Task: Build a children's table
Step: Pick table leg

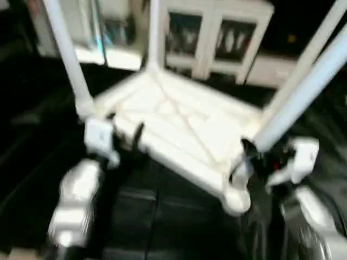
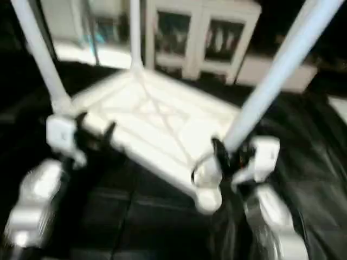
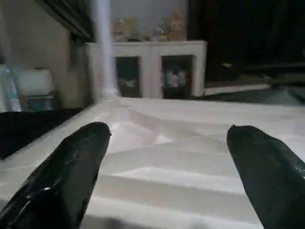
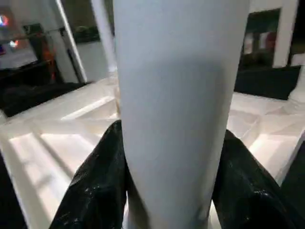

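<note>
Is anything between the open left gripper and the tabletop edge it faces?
Nothing visible does. The left gripper sits open right at the near-left edge of the upside-down tabletop, its fingers wide apart with only the ribbed white underside beyond them. The right gripper is already closed around a leg.

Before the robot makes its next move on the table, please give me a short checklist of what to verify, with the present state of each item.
1. Tabletop lies underside up: ok.
2. Four legs stand at its corners: ok.
3. Right gripper is closed around the near right leg: ok.
4. Left gripper is open, holding nothing: ok.
5. Near right leg fully seated in its socket: cannot tell.
</note>
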